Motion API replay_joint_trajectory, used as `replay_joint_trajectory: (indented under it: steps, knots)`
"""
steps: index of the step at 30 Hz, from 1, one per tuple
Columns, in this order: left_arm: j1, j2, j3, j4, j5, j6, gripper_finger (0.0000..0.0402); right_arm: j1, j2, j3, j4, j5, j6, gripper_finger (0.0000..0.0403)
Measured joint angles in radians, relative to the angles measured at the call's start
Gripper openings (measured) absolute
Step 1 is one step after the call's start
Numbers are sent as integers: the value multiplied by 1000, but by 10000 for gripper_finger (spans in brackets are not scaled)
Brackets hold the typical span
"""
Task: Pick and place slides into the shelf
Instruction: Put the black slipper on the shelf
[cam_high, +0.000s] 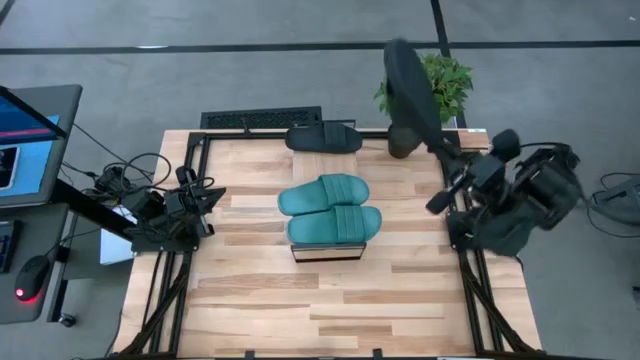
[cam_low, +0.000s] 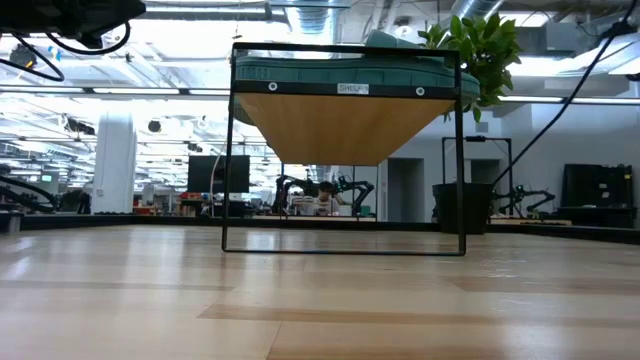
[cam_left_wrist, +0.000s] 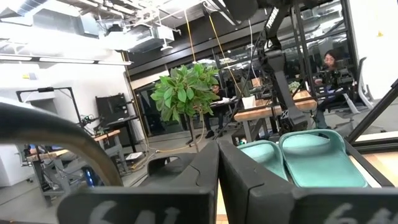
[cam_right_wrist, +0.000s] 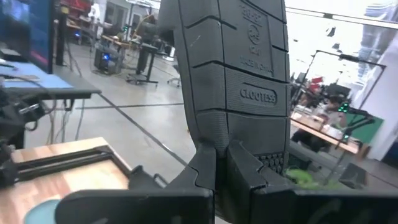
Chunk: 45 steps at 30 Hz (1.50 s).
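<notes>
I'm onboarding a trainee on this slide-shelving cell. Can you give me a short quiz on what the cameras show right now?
1. How many teal slides lie on top of the shelf?
2. True or false: the left claw holds a slide.
3. What does the right claw grip? A) a teal slide B) the raised black slide C) nothing

Key:
1. Two, side by side.
2. False: it is shut with nothing in it, at the left edge of the table.
3. B. The other black slide lies at the table's far edge.
</notes>
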Motion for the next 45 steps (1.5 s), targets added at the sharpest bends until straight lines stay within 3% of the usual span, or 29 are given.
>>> replay_joint_trajectory:
  steps: [6,10,14,18,24,29,37,45]
  knots:
    - [0,0,0,1,0,-1,0,-21,60,263,21,-4,-198,3]
    - [0,0,0,11,0,-1,0,-25,82,414,187,-92,-474,3]
    - [0,0,0,11,0,-28,0,-105,54,396,612,-412,-887,3]
    - [0,0,0,0,0,-70,0,-244,38,350,835,-746,-1047,3]
    - [0,0,0,-8,1,-106,0,-503,21,153,1003,-1117,-980,3]
    - [0,0,0,-8,1,-107,0,-670,-14,-125,1334,-1362,-891,1]
    - [0,0,0,-39,2,-108,0,-854,-121,-569,1790,-1530,-682,1]
    - [1,0,0,-70,48,-91,0,-895,-208,-902,2127,-1579,-601,1]
